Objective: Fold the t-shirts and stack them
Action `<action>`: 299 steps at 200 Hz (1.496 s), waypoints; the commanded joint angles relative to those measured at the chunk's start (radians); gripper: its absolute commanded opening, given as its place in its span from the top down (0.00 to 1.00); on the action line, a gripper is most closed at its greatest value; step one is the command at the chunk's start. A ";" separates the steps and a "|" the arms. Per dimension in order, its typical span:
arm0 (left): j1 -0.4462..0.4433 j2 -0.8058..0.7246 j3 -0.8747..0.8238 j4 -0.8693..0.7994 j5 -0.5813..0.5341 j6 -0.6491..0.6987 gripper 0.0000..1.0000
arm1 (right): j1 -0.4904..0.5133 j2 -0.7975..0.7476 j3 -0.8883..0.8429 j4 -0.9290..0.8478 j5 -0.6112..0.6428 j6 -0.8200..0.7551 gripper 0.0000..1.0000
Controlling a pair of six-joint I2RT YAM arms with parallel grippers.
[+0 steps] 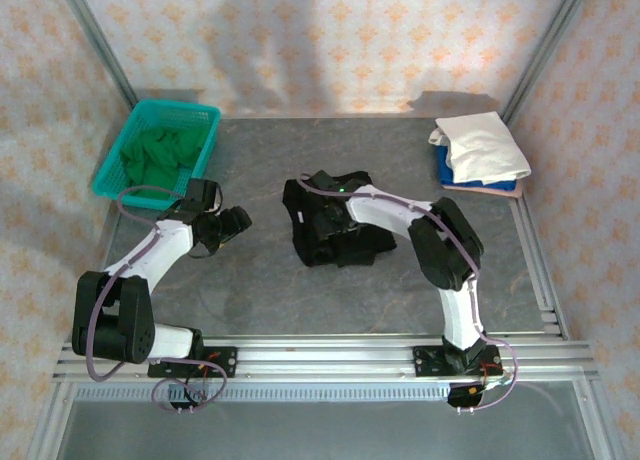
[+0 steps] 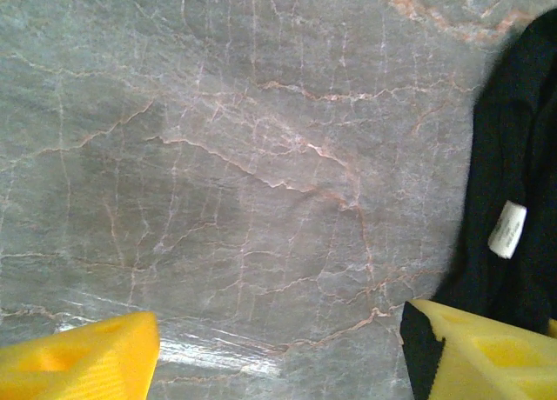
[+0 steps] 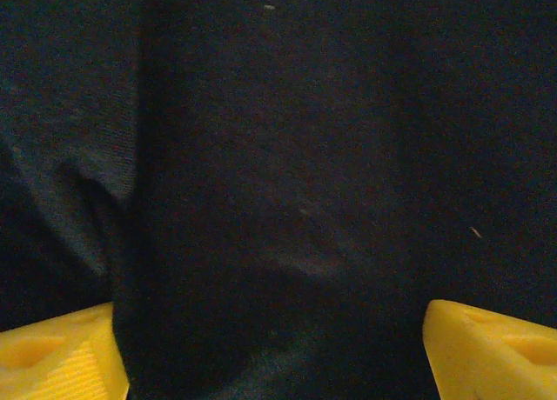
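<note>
At the near edge of the table (image 1: 270,280) the two arms rise from their bases. The left gripper (image 2: 280,339) hangs released just left of the shirt's edge, its yellow fingers (image 2: 87,361) spread wide with bare marbled tabletop between them and nothing grasped. Its wrist view catches the side of the black t-shirt (image 1: 320,242) at the right, with a small white label (image 2: 507,229) sewn on the cloth. That shirt lies bunched in a rough folded heap at the middle of the table. The right gripper (image 3: 270,330) is low over it, jaws parted wide, with dark cloth lying beneath and between the fingertips but not pinched. At the far left stands a teal basket (image 1: 180,106) holding a crumpled green t-shirt (image 1: 160,152). At the far right sits a stack: a white t-shirt (image 1: 485,145) on top, a blue t-shirt (image 1: 443,165) under it, and a pink t-shirt (image 1: 490,190) showing as a thin edge at the bottom.
</note>
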 commanded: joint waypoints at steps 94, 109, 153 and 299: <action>0.010 -0.025 0.028 -0.046 -0.060 0.050 0.14 | 0.101 -0.015 0.101 0.042 0.026 -0.006 0.06; 0.011 -0.022 0.031 -0.047 -0.063 0.055 0.13 | 0.103 0.016 0.139 0.018 0.034 -0.016 0.06; 0.010 -0.021 0.022 -0.043 -0.060 0.060 0.12 | 0.118 0.058 0.158 -0.009 0.059 -0.020 0.06; 0.014 0.016 0.026 -0.042 -0.054 0.078 0.10 | 0.137 0.352 0.355 -0.250 0.346 0.033 0.66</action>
